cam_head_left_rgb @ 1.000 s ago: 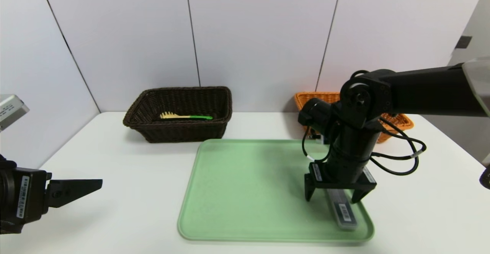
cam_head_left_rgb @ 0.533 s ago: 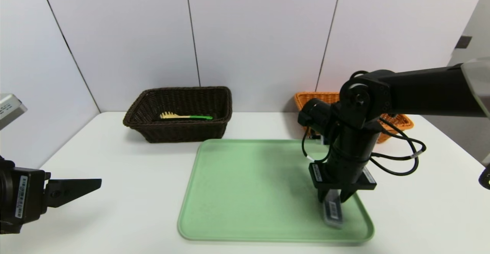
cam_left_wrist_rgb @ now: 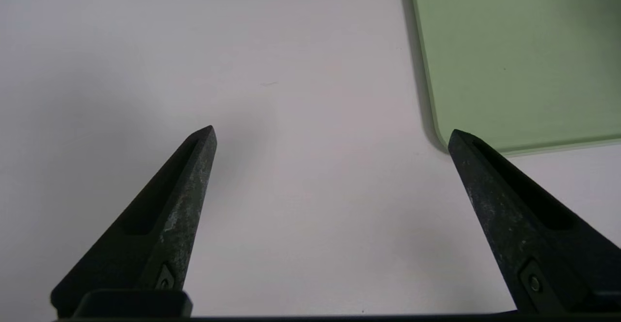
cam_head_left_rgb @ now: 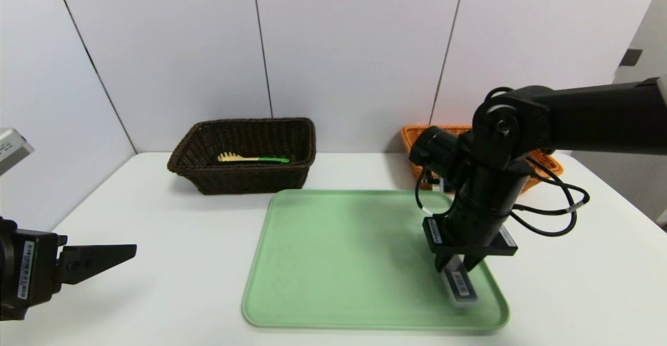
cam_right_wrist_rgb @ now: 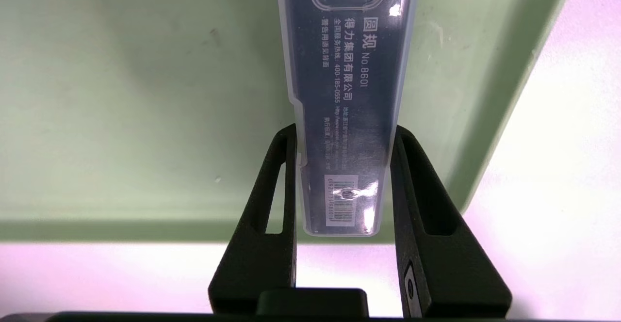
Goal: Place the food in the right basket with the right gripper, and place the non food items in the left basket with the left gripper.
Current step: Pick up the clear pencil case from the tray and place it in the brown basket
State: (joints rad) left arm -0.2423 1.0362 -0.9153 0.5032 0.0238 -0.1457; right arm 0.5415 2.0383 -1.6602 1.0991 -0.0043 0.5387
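Nearest you, the left gripper (cam_head_left_rgb: 112, 255) is idling with fingers spread over the table (cam_head_left_rgb: 156, 231). On the green tray (cam_head_left_rgb: 338, 257), your right gripper (cam_right_wrist_rgb: 342, 186) is pinching the compass case (cam_right_wrist_rgb: 347, 118) near one end; it's stationery, so it belongs in the dark basket, not the orange basket.

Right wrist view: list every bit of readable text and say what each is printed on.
All print is on the plastic case held between the right gripper fingers:
"圆规 No.8601", the largest line.
"得力集团有限公司", beside it.
"400-185-0555", with "全国服务热线" before it.
"警告用语见背面", the next line.
Two smaller lines: too small to read.
Barcode sticker: digits blurred.
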